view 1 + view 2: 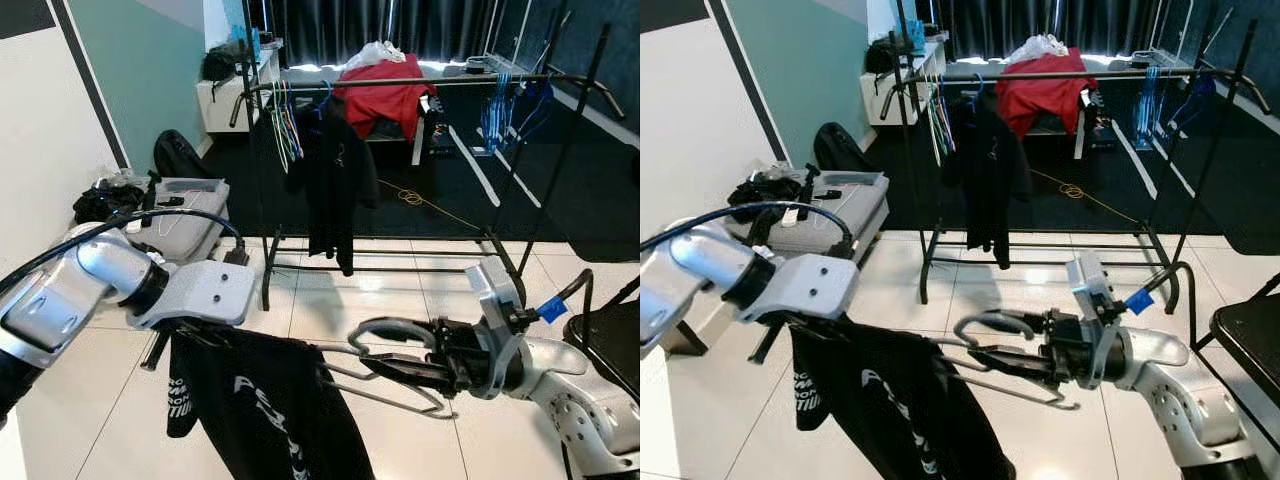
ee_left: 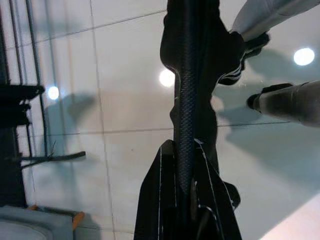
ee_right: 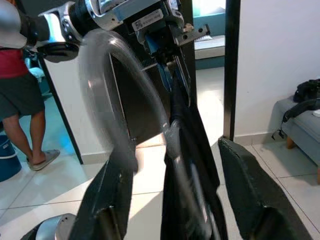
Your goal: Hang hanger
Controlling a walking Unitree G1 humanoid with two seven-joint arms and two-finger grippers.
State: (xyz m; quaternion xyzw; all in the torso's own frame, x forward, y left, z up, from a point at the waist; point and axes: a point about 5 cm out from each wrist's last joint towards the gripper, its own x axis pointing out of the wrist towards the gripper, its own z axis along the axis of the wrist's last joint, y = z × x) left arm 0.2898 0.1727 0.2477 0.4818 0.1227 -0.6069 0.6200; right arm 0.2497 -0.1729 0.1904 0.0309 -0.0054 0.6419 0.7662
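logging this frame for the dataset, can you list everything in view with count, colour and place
hanger: one, clear plastic, held between both grippers in front of the robot
black shirt: one, black with white lettering, draped on that hanger
clothes rack: one, black metal, ahead on the tiled floor
hanging black garment: one, on the rack's rail
red garment: one, lying behind the rail
empty hangers: several, bluish, right part of the rail
grey case: one, floor at left by the wall
person: one, red top, dark shorts, behind the robot
left gripper: shut on the hanger's far end
right gripper: fingers astride the hook end
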